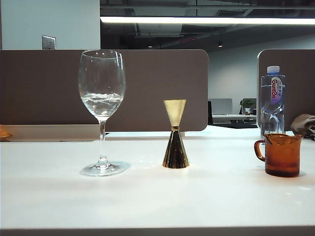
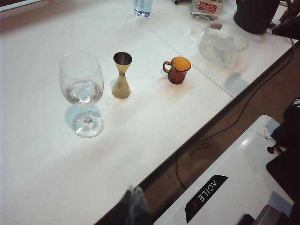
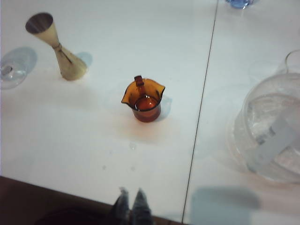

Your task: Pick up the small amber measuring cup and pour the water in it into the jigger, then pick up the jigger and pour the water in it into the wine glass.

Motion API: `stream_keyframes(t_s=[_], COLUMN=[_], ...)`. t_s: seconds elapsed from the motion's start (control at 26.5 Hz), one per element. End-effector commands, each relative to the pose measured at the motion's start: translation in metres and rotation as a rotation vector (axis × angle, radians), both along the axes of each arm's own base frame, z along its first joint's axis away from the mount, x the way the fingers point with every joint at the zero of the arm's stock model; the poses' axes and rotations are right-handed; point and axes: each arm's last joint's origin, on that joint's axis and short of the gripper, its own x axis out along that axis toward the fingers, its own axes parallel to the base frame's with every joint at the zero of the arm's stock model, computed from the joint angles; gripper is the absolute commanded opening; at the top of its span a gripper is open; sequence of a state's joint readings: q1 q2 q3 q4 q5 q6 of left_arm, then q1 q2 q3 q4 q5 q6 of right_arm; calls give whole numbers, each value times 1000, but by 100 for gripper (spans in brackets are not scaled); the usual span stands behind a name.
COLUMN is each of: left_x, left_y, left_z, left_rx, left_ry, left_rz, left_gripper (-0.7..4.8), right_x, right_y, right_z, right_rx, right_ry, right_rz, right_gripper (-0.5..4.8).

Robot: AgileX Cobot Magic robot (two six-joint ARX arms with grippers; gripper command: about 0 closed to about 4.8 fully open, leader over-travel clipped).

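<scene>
White worktop (image 1: 147, 206) holds the small amber measuring cup (image 3: 143, 101), near the jigger (image 3: 56, 49). It's slippery, breakable glass; grab its handle. Left end effector (image 2: 133, 199) and right end effector (image 3: 131, 201) are both closed, empty, hanging well back from it.

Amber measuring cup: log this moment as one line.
amber measuring cup: upright on table, unheld | jigger: upright | wine glass: holds water | right gripper: shut, short of cup | left gripper: shut, away
</scene>
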State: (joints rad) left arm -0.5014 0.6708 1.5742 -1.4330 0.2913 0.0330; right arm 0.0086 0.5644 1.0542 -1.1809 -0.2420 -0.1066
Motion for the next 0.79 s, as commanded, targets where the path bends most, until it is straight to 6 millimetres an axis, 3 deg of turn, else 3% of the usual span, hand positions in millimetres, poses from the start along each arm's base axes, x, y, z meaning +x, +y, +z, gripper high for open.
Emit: stream_keyframes(t_s=[0.04, 0.19, 0.38, 0.42, 0.49, 0.6, 0.79], left_x=[-1, -1, -1, -1, -1, -1, -1], left_y=[0, 0, 0, 0, 0, 0, 0], left_z=[0, 0, 0, 0, 0, 0, 0], left_rx=[3, 3, 3, 3, 3, 3, 3], left_ry=[0, -1, -1, -1, 0, 0, 0], left_rz=[-2, -2, -2, -2, -2, -2, -2], left_gripper=[-2, -2, -2, -2, -2, -2, -2], right_x=[9, 28, 64, 75, 89, 99, 107], right_y=[0, 4, 7, 7, 11, 16, 24], right_z=[2, -4, -52, -77, -122, -149, -173], right_rx=[1, 147, 389, 420, 397, 372, 301], right_ry=[-57, -154, -201, -156, -71, -55, -59], right_rz=[-6, 47, 49, 23, -2, -2, 26], right_gripper=[23, 22, 22, 22, 22, 23, 22])
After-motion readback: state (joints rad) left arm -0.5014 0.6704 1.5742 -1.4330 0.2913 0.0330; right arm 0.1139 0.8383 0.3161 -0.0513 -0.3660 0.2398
